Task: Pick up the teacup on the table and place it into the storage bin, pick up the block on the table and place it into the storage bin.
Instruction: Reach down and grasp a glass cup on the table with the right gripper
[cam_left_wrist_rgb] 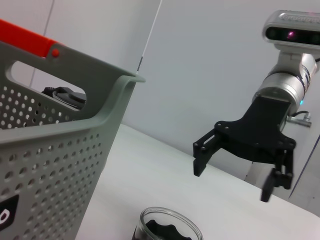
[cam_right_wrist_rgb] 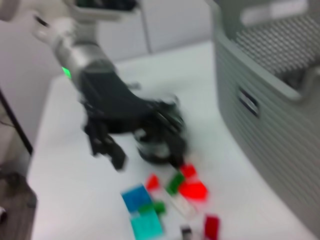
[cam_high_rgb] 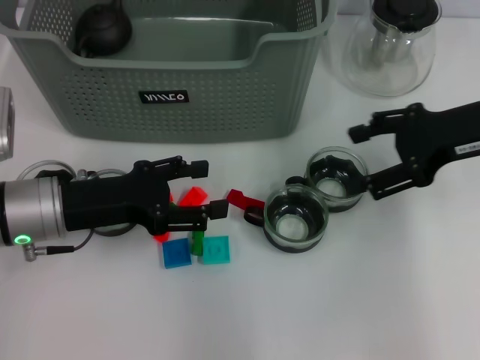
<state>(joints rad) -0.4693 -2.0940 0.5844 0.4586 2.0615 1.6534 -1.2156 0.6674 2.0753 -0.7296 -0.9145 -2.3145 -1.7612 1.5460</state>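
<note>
Two glass teacups stand side by side on the white table, the nearer teacup (cam_high_rgb: pixel 296 217) and the farther teacup (cam_high_rgb: pixel 337 176). My right gripper (cam_high_rgb: pixel 365 160) is open just right of the farther one, its lower finger by the rim. It also shows open in the left wrist view as the right gripper (cam_left_wrist_rgb: pixel 232 180), above a teacup (cam_left_wrist_rgb: pixel 167 227). My left gripper (cam_high_rgb: pixel 208 187) is open and low over a cluster of blocks, with a red block (cam_high_rgb: pixel 193 196) on the table below it. The grey-green storage bin (cam_high_rgb: pixel 225 112) stands at the back.
A blue block (cam_high_rgb: pixel 176 253), a cyan block (cam_high_rgb: pixel 217 250), a green block (cam_high_rgb: pixel 198 241) and a dark red block (cam_high_rgb: pixel 241 199) lie near the left gripper. A black teapot (cam_high_rgb: pixel 103 30) sits inside the bin. A clear glass teapot (cam_high_rgb: pixel 390 49) stands at the back right.
</note>
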